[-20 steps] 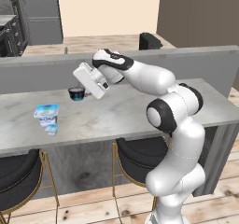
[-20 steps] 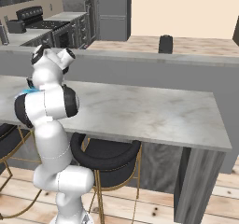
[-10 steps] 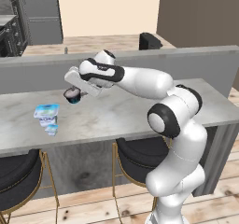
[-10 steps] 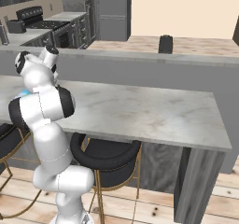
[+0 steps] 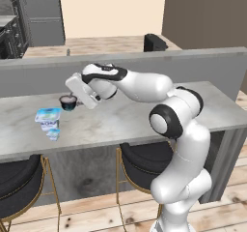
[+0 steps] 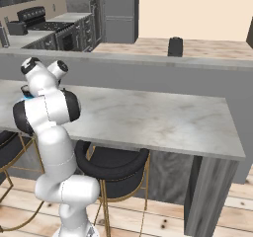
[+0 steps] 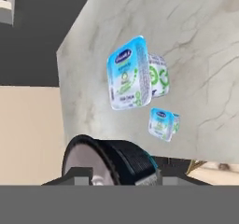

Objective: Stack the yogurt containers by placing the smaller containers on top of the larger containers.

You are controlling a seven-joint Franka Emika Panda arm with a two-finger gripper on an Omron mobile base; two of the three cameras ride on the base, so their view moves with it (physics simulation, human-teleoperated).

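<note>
Jaws clamped on the round dark cup (image 5: 68,102) with ribbed black rim — held above the marble table (image 5: 125,120). Boxy pale-blue tub (image 5: 48,117) sits there, tiny pack (image 5: 53,134) just beside it.

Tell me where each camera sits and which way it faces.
Left base view: behind-left of the arm, facing the counter; end effector at the dark cup.
Right base view: behind-right, same counter; arm at lower left.
Hand view: looks along the end effector at the blue-and-white tub and tiny pack.
Both base views share the counter.
</note>
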